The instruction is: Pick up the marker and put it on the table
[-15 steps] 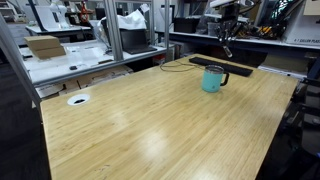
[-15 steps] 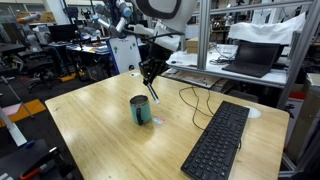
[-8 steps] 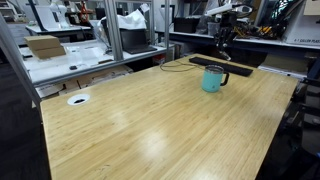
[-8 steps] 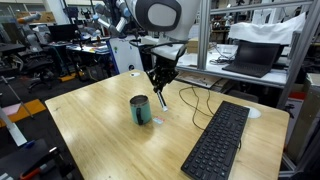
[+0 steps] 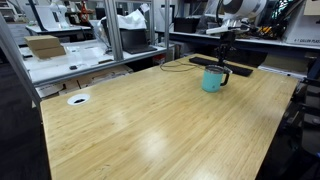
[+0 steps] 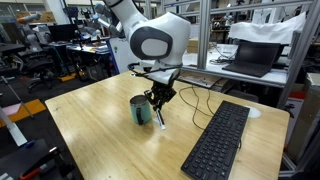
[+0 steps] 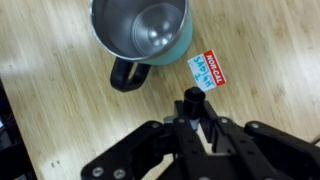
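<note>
By the mug [image 6: 141,111], the gripper [image 6: 157,101] holds the marker [image 7: 192,97] over open table [image 6: 90,122].

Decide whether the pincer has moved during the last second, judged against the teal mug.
Yes. The pincer, holding the marker, has dropped from above the mug to beside it, near the table.

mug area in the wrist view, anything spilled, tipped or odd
Nothing stands out. The mug stands upright and empty, a small printed card lies flat on the table beside it, and the gripper holds the marker close by.
</note>
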Robot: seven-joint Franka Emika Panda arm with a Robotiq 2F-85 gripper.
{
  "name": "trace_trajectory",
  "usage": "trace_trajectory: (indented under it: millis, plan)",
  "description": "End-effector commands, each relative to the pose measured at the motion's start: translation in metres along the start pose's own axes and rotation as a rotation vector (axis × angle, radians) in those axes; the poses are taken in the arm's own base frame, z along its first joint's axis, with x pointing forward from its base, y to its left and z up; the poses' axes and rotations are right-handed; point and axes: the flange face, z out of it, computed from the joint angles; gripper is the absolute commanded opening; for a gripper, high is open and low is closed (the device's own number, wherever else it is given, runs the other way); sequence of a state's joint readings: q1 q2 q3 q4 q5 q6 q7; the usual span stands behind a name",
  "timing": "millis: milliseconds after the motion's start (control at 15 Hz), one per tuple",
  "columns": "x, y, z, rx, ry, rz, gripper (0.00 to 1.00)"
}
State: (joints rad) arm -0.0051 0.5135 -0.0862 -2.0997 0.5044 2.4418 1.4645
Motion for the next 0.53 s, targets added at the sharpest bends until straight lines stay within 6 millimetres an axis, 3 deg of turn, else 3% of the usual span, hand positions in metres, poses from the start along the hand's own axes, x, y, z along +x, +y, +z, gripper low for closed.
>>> trace_trajectory:
  millis: [0,467]
  plan:
    - [0.007,0.001,0.013,0.049,0.018,0.035,0.05]
    - [0.009,0.001,0.036,0.067,0.029,0.038,0.05]
